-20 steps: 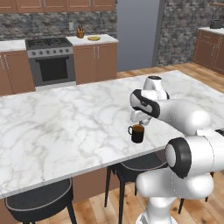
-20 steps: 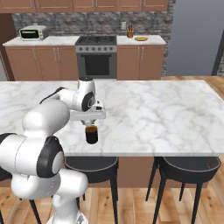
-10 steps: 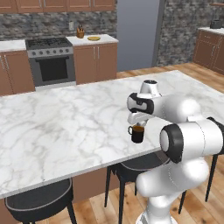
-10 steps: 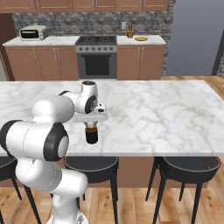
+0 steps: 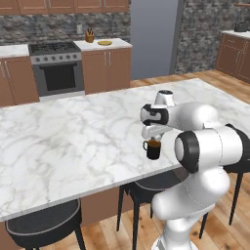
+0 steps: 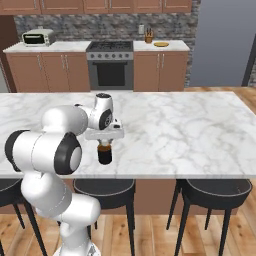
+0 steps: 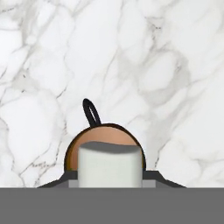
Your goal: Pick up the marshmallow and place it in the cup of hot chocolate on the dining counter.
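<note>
Jaws: clenched on the marshmallow, a white soft-edged block that sits between the two dark tips at the bottom of the hand view. The gripper points straight down, directly over the cup of hot chocolate.

Marshmallow: held above the cup, apart from the liquid as far as can be told. In the hand view it covers the near half of the cup's mouth, with an arc of light brown drink showing behind it. Too small to pick out in either base view.

Cup of hot chocolate: small black mug, upright on the table, close to the robot-side edge. Its thin loop handle points toward the top of the hand view, slightly left. In the right base view the cup stands just under the hand.

Table: long island, white marble with grey veins, brown wood sides.

Stools: round black seats on thin legs, tucked under the near edge of the table.

Back wall: steel oven between brown cabinets, a toaster oven on the counter to its left, a yellow plate and a knife block on the counter to its right.
</note>
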### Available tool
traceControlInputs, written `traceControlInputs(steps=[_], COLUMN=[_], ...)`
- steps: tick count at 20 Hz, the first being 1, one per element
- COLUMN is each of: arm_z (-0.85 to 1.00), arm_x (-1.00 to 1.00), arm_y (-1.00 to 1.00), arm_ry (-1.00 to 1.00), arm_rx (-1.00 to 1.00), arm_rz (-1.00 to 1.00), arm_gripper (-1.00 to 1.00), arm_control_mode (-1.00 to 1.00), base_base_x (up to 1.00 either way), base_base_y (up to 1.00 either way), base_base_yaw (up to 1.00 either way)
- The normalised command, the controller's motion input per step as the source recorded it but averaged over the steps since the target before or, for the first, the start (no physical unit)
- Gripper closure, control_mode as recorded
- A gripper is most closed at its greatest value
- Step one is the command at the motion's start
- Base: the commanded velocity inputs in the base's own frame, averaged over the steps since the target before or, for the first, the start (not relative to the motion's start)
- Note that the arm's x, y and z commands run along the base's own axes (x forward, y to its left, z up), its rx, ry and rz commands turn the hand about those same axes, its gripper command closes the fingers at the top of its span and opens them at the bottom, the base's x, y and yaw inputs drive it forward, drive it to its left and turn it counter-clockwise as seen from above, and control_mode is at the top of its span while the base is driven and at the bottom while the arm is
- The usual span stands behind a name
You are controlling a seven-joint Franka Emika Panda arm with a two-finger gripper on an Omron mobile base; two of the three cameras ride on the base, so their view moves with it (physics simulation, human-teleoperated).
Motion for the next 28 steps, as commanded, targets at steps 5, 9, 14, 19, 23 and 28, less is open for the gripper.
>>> traceControlInputs(steps=[5, 9, 14, 19, 23, 28], arm_z=[-0.08, 0.00, 0.05, 0.77, 1.00, 1.00], arm_x=[0.00, 0.00, 0.00, -0.23, -0.70, -1.00], arm_y=[0.00, 0.00, 0.00, 0.00, 0.00, 0.00], arm_ry=[0.00, 0.00, -0.11, -0.29, -0.29, -0.28], arm_rx=[0.00, 0.00, 0.00, 0.00, 0.00, 0.00], arm_rz=[0.00, 0.00, 0.02, 0.01, 0.00, 0.00], arm_gripper=[-1.00, -1.00, -1.00, -1.00, -1.00, -1.00], arm_control_mode=[-1.00, -1.00, -1.00, -1.00, -1.00, -1.00], base_base_x=[0.00, 0.00, 0.00, 0.00, 0.00, 0.00], base_base_y=[0.00, 0.00, 0.00, 0.00, 0.00, 0.00], base_base_yaw=[0.00, 0.00, 0.00, 0.00, 0.00, 0.00])
